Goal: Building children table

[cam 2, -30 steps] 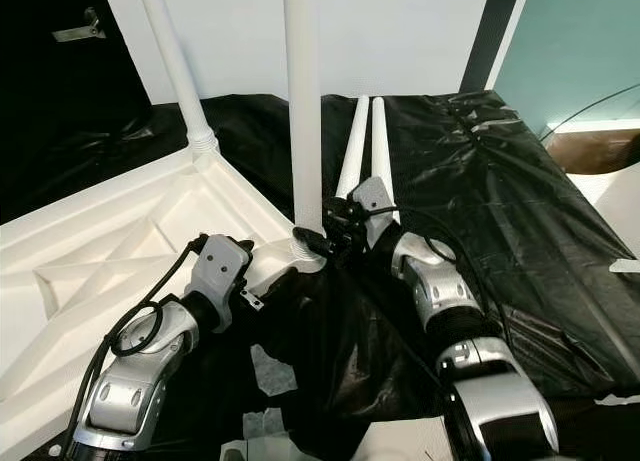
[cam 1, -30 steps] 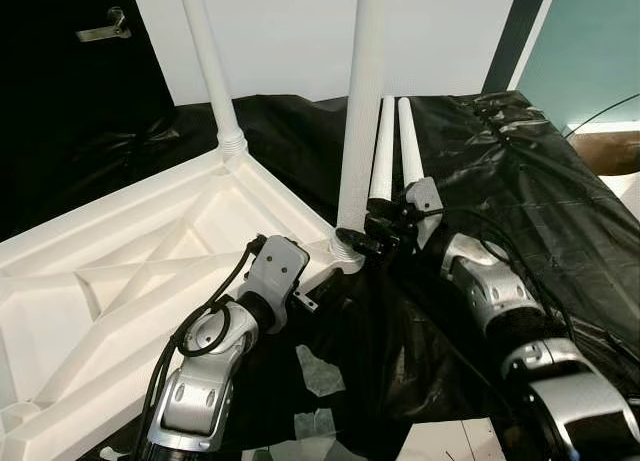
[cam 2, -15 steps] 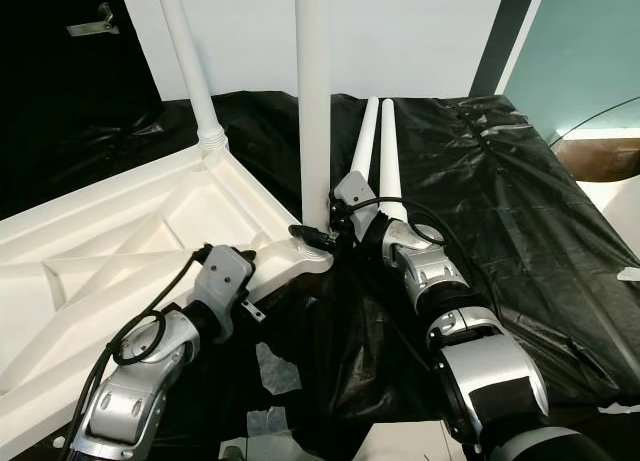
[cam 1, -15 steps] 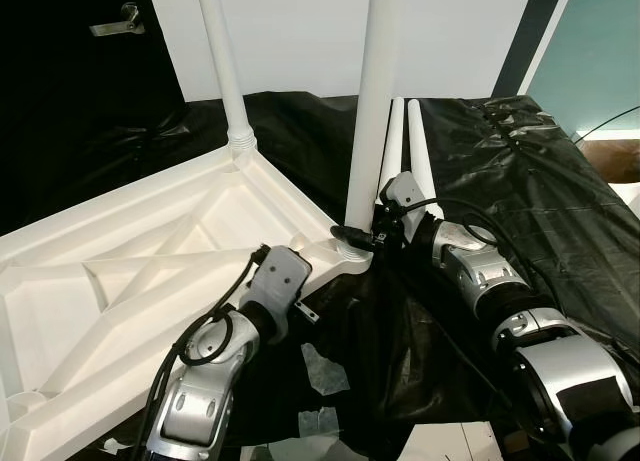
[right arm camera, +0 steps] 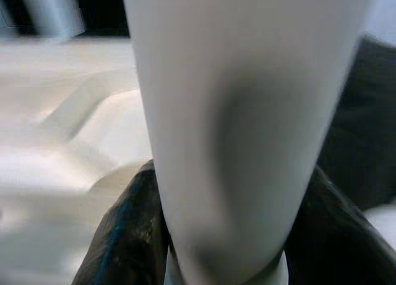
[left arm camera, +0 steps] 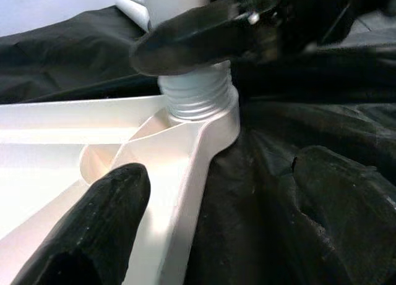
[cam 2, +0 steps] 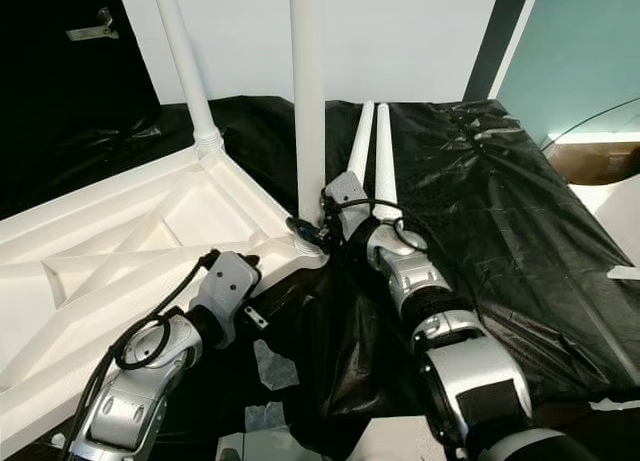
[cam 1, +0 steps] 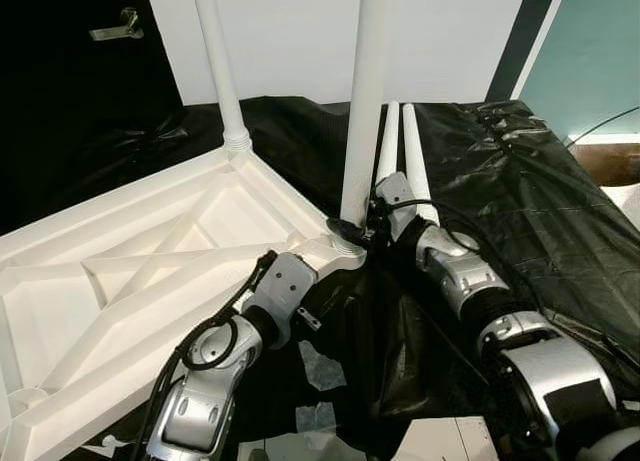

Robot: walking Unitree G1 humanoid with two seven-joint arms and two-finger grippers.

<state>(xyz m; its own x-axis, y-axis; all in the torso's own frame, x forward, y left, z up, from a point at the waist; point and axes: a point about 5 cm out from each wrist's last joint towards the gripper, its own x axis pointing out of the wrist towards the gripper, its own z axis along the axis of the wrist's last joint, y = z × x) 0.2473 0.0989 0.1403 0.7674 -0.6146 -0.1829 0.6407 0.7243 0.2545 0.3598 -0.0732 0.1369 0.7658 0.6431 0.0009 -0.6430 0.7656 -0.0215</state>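
A white table top [cam 1: 130, 281] lies upside down on a black plastic sheet [cam 1: 520, 201]. One white leg [cam 1: 222, 71] stands in its far corner. A second upright leg [cam 1: 366, 101] stands in the near right corner socket [left arm camera: 198, 99]. My right gripper [cam 1: 356, 227] is shut on the base of this leg, with a black finger [right arm camera: 133, 229] on each side. My left gripper [left arm camera: 210, 235] is open just before the same corner, one finger [left arm camera: 86, 235] over the table's rim, the other [left arm camera: 346, 204] over the sheet. Two loose legs [cam 1: 400, 146] lie side by side behind the right arm.
A white wall stands close behind the table. A black door with a handle [cam 1: 112, 26] is at the far left, a teal wall [cam 1: 590, 51] at the right. Scraps of pale tape [cam 1: 322, 366] lie on the sheet near my left arm. A brown box [cam 1: 612, 163] sits at the right edge.
The camera has shifted a little. My right wrist has swung in closer to the upright leg while still holding its base. The left arm has barely moved.
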